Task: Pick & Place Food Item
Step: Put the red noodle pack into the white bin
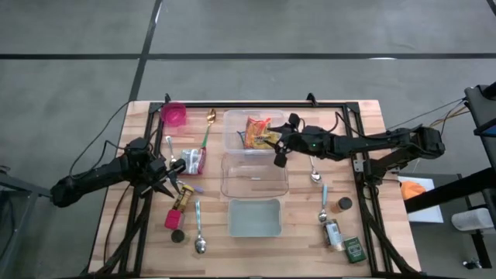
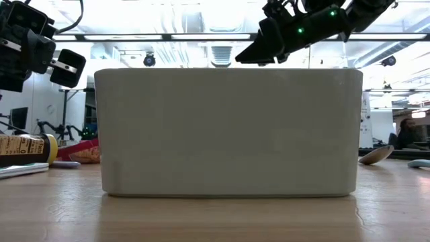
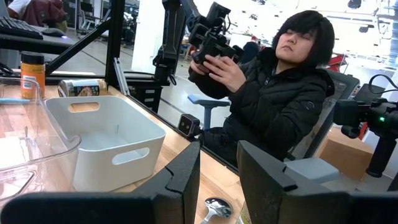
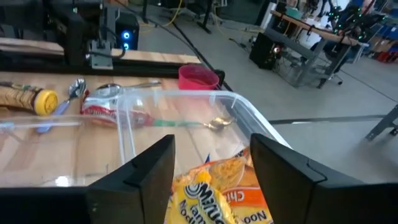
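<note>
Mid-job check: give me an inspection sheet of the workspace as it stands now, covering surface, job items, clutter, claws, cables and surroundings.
Surface: wooden table, black frame along its edges.
Job's things: orange noodle packet lying in the far clear container; second clear container and white bin in a row nearer the camera side.
Clutter: pink cup, spoons, bottles, green tin, red packet.
Claws: right claw open above the noodle packet, not gripping it; left claw open, holding nothing, beside the red packet.
Cables: cable trailing off the table's left side.
Surroundings: seated person in a black jacket holding a device.

Pink cup [image 1: 174,115], spoons, white bin [image 1: 253,218]
</note>
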`<act>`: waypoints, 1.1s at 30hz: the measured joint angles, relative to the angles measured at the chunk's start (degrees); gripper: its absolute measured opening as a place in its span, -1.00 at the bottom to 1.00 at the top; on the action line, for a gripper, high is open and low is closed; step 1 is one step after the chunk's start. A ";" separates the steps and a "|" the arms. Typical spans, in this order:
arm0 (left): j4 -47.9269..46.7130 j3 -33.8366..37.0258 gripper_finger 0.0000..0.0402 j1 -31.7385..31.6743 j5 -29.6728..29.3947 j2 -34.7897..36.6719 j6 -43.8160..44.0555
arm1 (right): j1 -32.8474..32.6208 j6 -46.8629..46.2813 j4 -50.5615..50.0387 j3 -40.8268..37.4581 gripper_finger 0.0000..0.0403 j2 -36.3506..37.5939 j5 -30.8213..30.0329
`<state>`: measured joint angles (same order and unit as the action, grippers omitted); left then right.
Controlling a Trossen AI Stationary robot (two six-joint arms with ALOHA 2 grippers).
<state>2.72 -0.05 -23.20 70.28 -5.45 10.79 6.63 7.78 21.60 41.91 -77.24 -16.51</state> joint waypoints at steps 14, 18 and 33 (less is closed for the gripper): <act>-0.02 -0.02 -0.45 -0.01 0.00 -0.02 0.01 | -1.73 -5.84 0.23 -3.21 0.05 8.39 5.02; 0.00 -0.02 -0.45 -0.02 0.02 0.00 0.00 | -2.75 -5.87 0.14 -7.20 0.05 13.63 4.65; -0.02 -0.02 -0.45 0.00 0.02 -0.02 0.02 | -3.04 -9.18 0.20 -23.32 0.05 34.53 3.48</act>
<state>2.70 -0.07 -23.20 70.30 -5.48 10.81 3.60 -1.40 21.80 18.58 -42.72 -13.03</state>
